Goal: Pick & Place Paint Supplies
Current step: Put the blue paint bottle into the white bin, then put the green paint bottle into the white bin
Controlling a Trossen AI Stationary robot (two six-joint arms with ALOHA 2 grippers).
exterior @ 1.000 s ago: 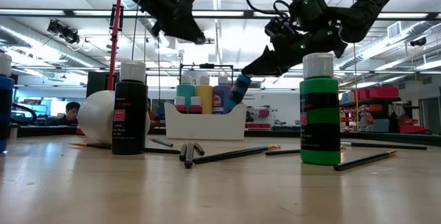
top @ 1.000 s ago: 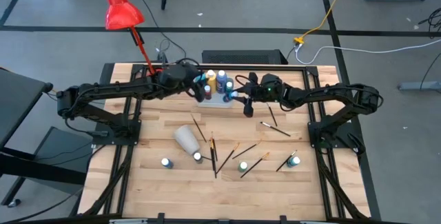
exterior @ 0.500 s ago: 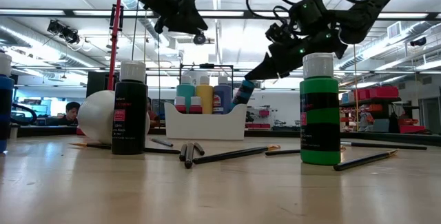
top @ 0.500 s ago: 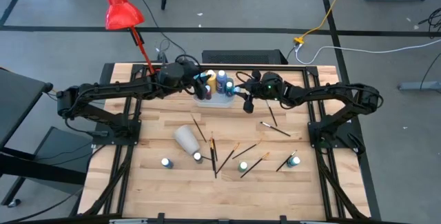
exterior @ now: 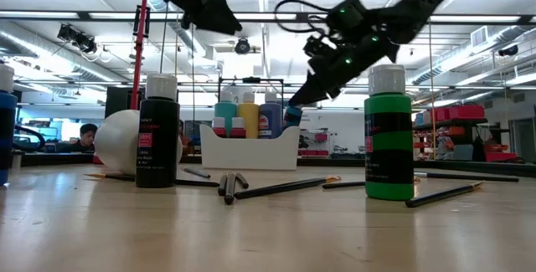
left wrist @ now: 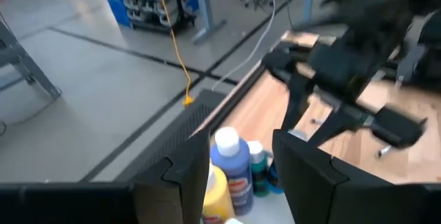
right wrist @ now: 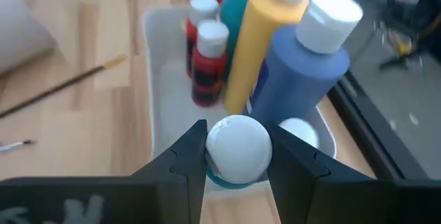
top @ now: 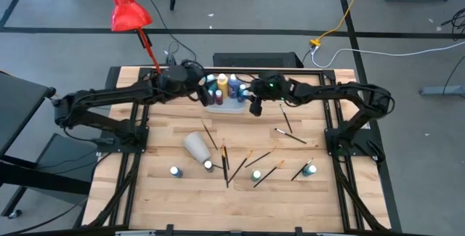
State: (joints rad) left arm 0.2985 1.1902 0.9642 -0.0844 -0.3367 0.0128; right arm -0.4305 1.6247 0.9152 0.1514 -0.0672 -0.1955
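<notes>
Over the white tray [right wrist: 162,100]; teal bottle [right wrist: 238,148] between right pincer [right wrist: 234,156] fingers.

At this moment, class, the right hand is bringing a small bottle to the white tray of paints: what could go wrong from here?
1. The right hand grips a teal bottle tilted over the white tray; lowered at that angle, it might catch the wall or tip.
2. The tray is crowded: the yellow bottle and blue bottle stand close and might be knocked.
3. The left hand hovers over the same tray; the arms might collide.
</notes>
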